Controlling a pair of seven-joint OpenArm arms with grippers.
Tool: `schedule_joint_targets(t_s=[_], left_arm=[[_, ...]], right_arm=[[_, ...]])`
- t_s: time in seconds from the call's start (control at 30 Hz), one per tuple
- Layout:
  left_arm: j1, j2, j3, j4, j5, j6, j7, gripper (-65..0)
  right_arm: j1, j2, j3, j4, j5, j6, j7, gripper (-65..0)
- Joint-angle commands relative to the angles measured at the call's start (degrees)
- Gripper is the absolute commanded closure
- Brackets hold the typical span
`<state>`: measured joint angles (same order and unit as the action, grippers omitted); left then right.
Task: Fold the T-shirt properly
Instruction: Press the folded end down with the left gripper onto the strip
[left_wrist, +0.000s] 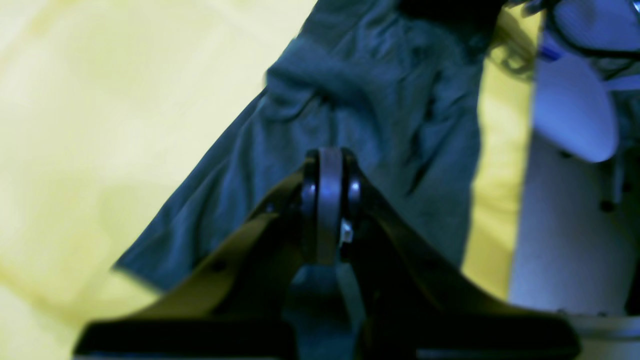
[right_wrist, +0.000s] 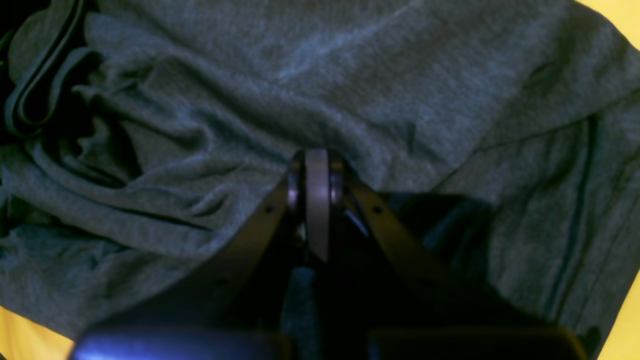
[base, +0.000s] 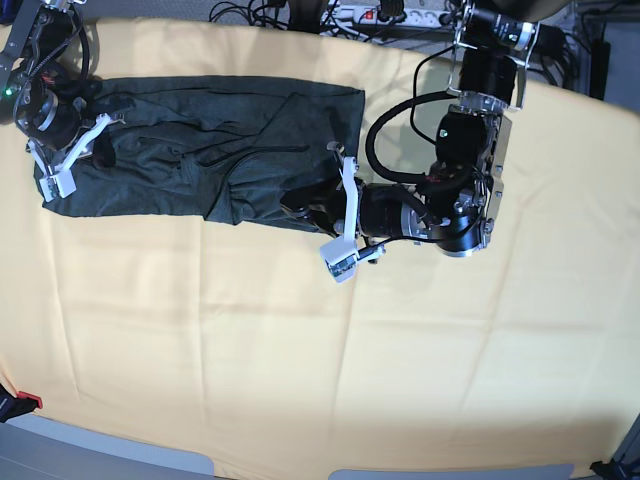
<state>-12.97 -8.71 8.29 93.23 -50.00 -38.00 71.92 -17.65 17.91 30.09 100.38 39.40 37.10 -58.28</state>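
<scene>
Both sets of jaws are pressed fully together. The left gripper (base: 305, 205) sits at the frame's centre, in the air well above the T-shirt's (base: 200, 145) lower right edge; whether cloth is pinched, I can't tell. The right gripper (base: 92, 145) works the upper-left end, likely steadying it. One shirt, two arms, one yellow cloth (base: 320, 350) underneath.

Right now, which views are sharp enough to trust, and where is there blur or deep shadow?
Left wrist: soft and blurred, T-shirt smeared against yellow cloth. Right wrist: knit texture sharp, but right gripper sits in deep shadow. Base: evenly lit and clear.
</scene>
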Motion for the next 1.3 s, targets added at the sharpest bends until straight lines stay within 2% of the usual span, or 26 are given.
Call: schedule_joint_targets(t_s=[0.0, 0.17, 0.37, 0.53, 0.67, 0.8, 0.93, 1.03, 1.13, 1.27], left_arm=[[-0.8, 0.0, -0.2, 0.8, 0.7, 0.3, -0.8, 0.0], [0.6, -0.4, 2.1, 0.8, 0.1, 0.2, -0.8, 0.0], [0.6, -1.1, 6.8, 0.8, 7.8, 1.0, -1.8, 0.0], [0.6, -1.1, 7.9, 0.8, 9.6, 2.0, -2.9, 0.0], [0.6, -0.9, 7.9, 0.8, 1.5, -0.1, -2.9, 0.0], [0.9, -0.4, 7.9, 0.8, -12.0, -2.0, -2.3, 0.0], [0.5, 0.8, 7.8, 0.8, -21.0, -2.0, 4.5, 0.0], [-1.4, 0.7, 5.5, 0.8, -18.3, -2.0, 7.8, 0.0], [-2.1, 0.1, 1.5, 0.8, -11.4, -2.0, 5.0, 0.0], [-2.0, -1.7, 1.7, 0.8, -5.0, -2.0, 2.7, 0.0]], right_arm=[[0.2, 0.8, 0.3, 0.7, -0.5, -0.1, -0.4, 0.0], [0.2, 0.8, 0.3, 0.7, -0.4, -0.1, -0.4, 0.0], [0.2, 0.9, 0.3, 0.7, -0.5, -0.1, -0.4, 0.0], [0.2, 0.8, 0.3, 0.7, -0.4, -0.1, -0.4, 0.0], [0.2, 0.8, 0.3, 0.7, -0.5, -0.1, -0.4, 0.0], [0.2, 0.8, 0.3, 0.7, -0.5, -0.1, -0.4, 0.0], [0.2, 0.9, 0.3, 0.7, -0.5, -0.1, -0.4, 0.0], [0.2, 0.9, 0.3, 0.7, -0.5, -0.1, -0.4, 0.0], [0.1, 0.8, 0.3, 0.7, -0.5, -0.1, -0.7, 0.0], [0.2, 0.9, 0.3, 0.7, -0.5, -0.1, -1.1, 0.0]])
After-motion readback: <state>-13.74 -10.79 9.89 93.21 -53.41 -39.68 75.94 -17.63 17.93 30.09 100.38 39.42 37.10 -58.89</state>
